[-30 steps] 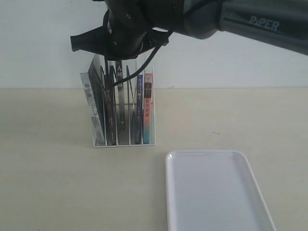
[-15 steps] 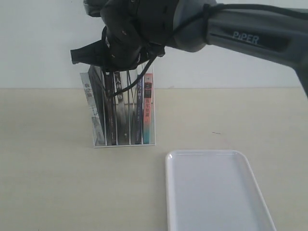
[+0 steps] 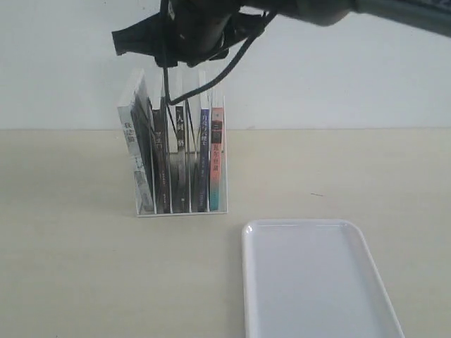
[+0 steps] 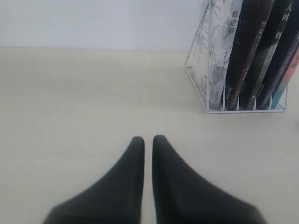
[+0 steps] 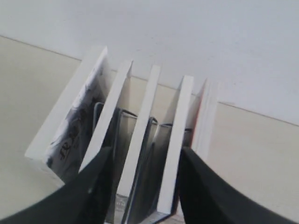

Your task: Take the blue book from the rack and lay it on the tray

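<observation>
The blue book (image 3: 204, 158) stands upright in the wire rack (image 3: 146, 201), second from the right, next to a pink-and-teal-spined book (image 3: 218, 158). My right gripper (image 3: 180, 53) hangs open just above the books' tops. In the right wrist view its fingers (image 5: 99, 179) span two books, and the blue book's white page edge (image 5: 175, 140) lies just inside one of them. The white tray (image 3: 248, 282) lies in front and to the right. My left gripper (image 4: 148, 138) is shut on nothing, low over the table to the left of the rack (image 4: 201, 91).
A white-and-grey book (image 3: 132, 158) and two black-spined books (image 3: 161, 165) fill the rack's left slots. A pale wall runs behind the table. The left arm does not show in the exterior view.
My right gripper dipped onto the books' tops, then rose, and now hangs higher above the rack. All books are still in the rack.
</observation>
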### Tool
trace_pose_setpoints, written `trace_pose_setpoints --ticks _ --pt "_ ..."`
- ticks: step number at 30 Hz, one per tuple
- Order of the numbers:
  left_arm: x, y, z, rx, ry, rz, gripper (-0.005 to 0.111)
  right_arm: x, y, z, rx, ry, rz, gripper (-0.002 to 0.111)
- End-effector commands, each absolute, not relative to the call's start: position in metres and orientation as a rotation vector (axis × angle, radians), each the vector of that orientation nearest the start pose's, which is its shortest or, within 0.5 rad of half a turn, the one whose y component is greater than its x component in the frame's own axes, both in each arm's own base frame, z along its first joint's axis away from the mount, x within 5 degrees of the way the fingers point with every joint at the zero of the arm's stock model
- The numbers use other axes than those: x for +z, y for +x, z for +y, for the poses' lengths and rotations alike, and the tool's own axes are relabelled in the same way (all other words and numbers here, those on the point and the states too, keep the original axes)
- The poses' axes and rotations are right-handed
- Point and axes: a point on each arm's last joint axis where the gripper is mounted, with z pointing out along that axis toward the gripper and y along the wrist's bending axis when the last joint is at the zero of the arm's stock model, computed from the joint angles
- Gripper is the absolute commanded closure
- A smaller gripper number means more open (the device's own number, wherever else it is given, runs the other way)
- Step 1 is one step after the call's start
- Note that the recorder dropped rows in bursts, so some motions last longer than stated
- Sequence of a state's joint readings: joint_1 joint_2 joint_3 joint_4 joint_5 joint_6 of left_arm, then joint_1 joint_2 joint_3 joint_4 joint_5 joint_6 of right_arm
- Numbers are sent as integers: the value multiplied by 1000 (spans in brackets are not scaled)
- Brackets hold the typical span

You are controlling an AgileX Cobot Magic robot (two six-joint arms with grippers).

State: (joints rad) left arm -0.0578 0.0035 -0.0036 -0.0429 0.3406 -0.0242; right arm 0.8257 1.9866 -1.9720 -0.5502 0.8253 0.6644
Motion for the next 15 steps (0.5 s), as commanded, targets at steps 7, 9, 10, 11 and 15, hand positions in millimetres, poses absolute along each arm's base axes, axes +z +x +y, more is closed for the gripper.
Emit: trace_pose_setpoints --ticks 7,9,10,11,15 --pt "183 54 -4 -100 -6 1821 101 361 359 278 97 -294 2221 65" --pt "183 54 -4 -100 -6 1821 101 355 365 275 128 -278 2244 65" --pt "183 54 -4 -100 -6 1821 101 353 368 275 135 -278 2249 65" --pt "183 54 -4 -100 -6 1821 101 349 371 274 139 -279 2254 65" --pt "183 54 -4 -100 -6 1821 101 336 379 279 146 -306 2258 65"
